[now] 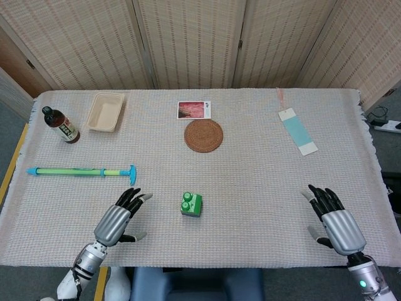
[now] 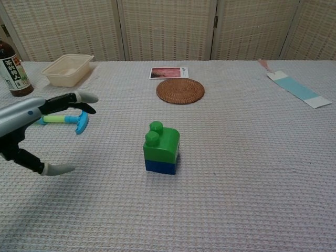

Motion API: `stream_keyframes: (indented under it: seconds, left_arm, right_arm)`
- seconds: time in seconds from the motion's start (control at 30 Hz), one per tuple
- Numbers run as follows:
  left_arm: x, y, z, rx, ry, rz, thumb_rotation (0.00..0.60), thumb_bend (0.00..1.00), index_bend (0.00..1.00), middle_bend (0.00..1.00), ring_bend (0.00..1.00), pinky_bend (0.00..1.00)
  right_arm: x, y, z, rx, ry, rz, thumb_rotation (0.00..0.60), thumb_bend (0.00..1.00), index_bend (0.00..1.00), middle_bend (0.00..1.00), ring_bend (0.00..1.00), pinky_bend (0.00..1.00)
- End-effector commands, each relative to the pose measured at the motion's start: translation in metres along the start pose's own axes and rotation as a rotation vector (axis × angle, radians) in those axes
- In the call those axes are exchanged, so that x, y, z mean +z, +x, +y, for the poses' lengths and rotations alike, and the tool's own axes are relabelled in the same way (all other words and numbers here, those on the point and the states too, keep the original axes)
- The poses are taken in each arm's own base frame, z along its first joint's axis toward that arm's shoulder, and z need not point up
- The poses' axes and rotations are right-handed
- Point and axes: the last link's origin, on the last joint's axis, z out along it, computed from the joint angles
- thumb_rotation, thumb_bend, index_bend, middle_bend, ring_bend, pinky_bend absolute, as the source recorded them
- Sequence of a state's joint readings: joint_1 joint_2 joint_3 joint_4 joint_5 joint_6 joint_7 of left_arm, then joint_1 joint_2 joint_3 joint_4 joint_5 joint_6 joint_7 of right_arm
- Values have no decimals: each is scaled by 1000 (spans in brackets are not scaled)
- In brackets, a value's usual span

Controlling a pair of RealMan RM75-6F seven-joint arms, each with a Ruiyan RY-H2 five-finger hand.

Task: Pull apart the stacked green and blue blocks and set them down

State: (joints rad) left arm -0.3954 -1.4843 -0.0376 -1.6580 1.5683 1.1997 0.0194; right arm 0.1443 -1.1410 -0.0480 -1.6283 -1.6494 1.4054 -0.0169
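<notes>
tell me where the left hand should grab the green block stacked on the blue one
Probably the flat side walls of the green plastic block, above the seam with the blue block under it. The open left hand is already on its left, so come in from there, fingers clear of the two top studs.

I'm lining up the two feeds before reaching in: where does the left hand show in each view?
Head view: left hand, bottom left, open, left of the stacked blocks.
Chest view: left hand, at the left edge, fingers spread toward the blocks.
Shared landmark: the round woven coaster, beyond the blocks in both views.
</notes>
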Motion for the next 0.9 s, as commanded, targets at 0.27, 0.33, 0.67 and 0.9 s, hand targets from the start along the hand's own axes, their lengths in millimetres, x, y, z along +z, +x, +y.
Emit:
stream_keyframes:
  seconds: [0.27,0.33,0.67,0.9]
  left_arm:
    - [53,-9,22,-163,20,-73,600,243,82,206,0,0]
    - [59,-13,25,-170,22,-76,600,243,87,206,0,0]
    - [83,-38,46,-192,-11,-70,600,244,98,206,0,0]
    - [102,-51,42,-203,0,-108,600,244,122,206,0,0]
  right_arm:
    - [5,-1,5,7,-18,-12,600,406,0,0,0,0]
    - [6,0,6,10,-23,-12,600,407,0,0,0,0]
    - [7,2,10,26,-34,-15,600,407,0,0,0,0]
    - [9,4,14,39,-47,-16,600,407,0,0,0,0]
